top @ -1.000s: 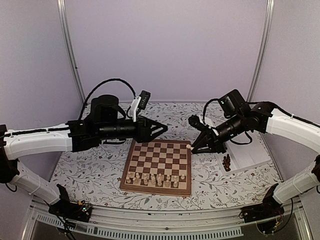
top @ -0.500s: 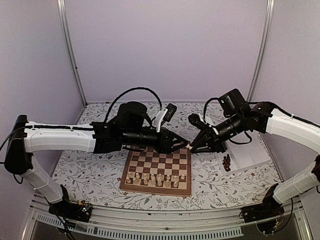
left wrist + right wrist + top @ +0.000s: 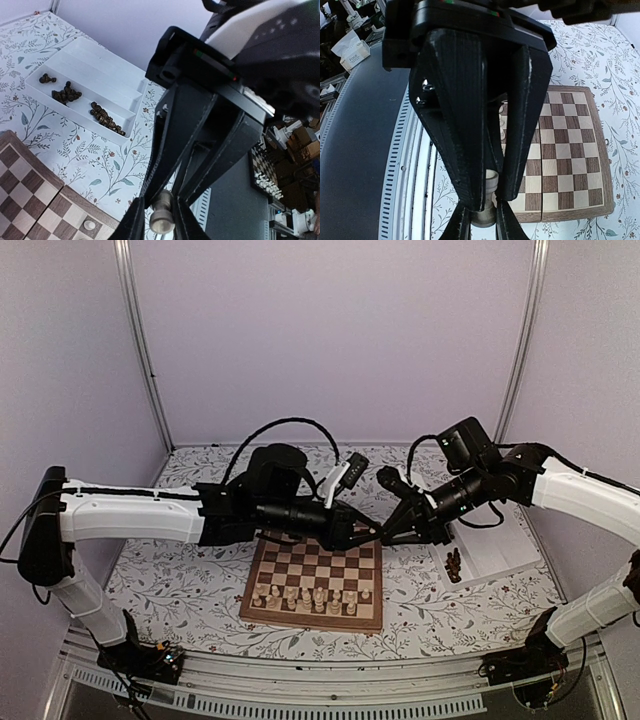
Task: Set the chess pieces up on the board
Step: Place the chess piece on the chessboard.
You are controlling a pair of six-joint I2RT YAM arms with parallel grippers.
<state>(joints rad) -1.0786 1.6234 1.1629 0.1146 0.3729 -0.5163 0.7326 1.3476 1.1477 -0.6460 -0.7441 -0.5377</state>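
Above the board's (image 3: 320,548) far right corner, the left gripper (image 3: 372,533) and right gripper (image 3: 386,534) both pinch one pale piece (image 3: 161,220), tip to tip. If either releases early, or both pull, it could drop and topple the row of pale pieces (image 3: 312,597) along the near edge.

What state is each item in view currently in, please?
left end effector: shut on the pale chess piece
right end effector: shut on the same piece
pale chess piece: gripped by both, off the chessboard
chessboard: flat, pale pieces standing along its near rows
white tray: holds dark pieces
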